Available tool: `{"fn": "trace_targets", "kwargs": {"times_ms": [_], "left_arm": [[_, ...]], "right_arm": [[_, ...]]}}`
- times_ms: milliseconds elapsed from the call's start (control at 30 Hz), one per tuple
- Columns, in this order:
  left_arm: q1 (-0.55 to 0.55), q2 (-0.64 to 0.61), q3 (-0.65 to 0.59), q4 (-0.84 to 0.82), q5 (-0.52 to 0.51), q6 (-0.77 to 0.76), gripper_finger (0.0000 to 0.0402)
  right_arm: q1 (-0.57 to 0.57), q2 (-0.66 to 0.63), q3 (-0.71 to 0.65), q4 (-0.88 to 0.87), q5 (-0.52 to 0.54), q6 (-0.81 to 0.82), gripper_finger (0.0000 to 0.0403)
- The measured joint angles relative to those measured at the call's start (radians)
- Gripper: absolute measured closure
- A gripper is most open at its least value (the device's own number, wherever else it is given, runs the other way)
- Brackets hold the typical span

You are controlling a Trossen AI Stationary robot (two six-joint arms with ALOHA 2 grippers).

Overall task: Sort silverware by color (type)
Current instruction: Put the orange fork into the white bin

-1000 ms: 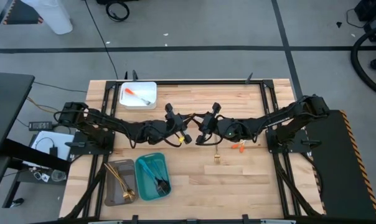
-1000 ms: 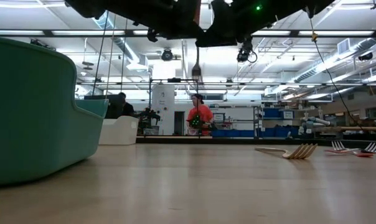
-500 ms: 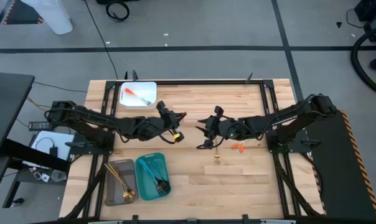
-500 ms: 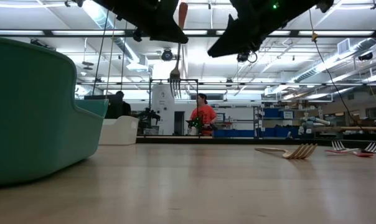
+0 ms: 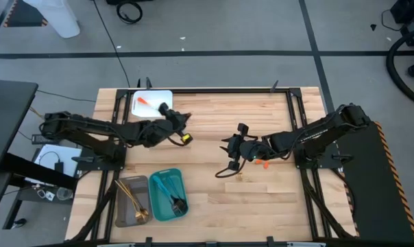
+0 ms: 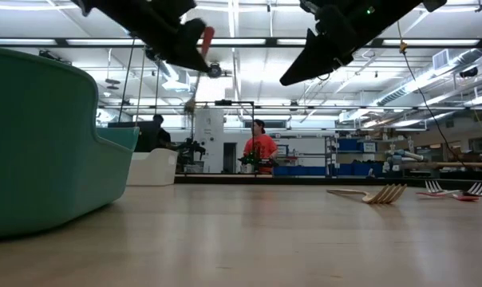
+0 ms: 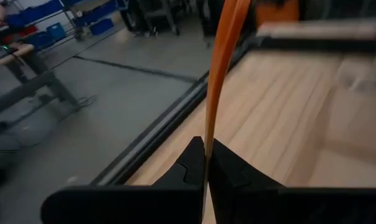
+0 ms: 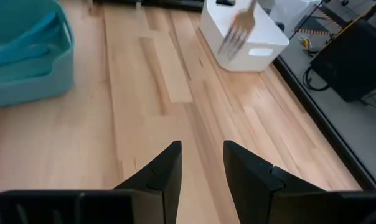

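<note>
My left gripper (image 5: 176, 120) is shut on a fork with an orange handle (image 7: 216, 81), held in the air just beside the white tray (image 5: 152, 104) at the far left. An orange utensil (image 5: 145, 102) lies in that tray. My right gripper (image 5: 227, 149) is open and empty over the table's middle; its fingers show apart in the right wrist view (image 8: 202, 163). A gold fork (image 6: 378, 194) and orange-handled pieces (image 6: 456, 192) lie flat on the table under and beside the right arm. My left gripper pinches the fork's orange handle (image 7: 208, 140) between its two fingers. The fork stands crosswise to the fingers, tines down. In the low view the fork (image 6: 199, 68) slants down below the gripper, lifted clear of the table, its handle end (image 6: 207, 36) uppermost.
A grey tray (image 5: 129, 200) with gold pieces and a teal tray (image 5: 167, 195) with teal and dark pieces stand at the near left. An orange piece (image 5: 264, 163) lies by the right arm. Bare wood lies between the arms. People stand in the room behind.
The two grippers stood close together over the table's middle a second ago. My left gripper has gone toward the far left, toward the white tray, carrying the orange-handled fork clear of the table. My right gripper has drawn back toward the right and near side.
</note>
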Motion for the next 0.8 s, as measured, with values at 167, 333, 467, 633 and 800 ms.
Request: {"fn": "trace_targets", "kwargs": {"times_ms": [167, 333, 467, 633, 800], "left_arm": [[0.048, -0.078, -0.003, -0.135, -0.001, 0.084, 0.0391], [0.092, -0.109, -0.003, -0.218, -0.01, 0.205, 0.0391], [0.128, -0.106, -0.003, -0.26, -0.008, 0.21, 0.0389], [0.22, -0.113, -0.003, -0.346, 0.031, 0.072, 0.0389], [0.294, -0.135, -0.003, -0.33, 0.052, 0.048, 0.039]], "right_arm": [[0.0, 0.0, 0.0, 0.013, -0.019, 0.006, 0.0275], [0.0, 0.0, 0.0, 0.016, -0.019, 0.003, 0.0275], [0.0, 0.0, 0.0, 0.014, -0.019, 0.0, 0.0275], [0.0, 0.0, 0.0, 0.015, -0.019, -0.001, 0.0275], [0.001, 0.0, 0.0, 0.019, -0.023, -0.001, 0.0275]]}}
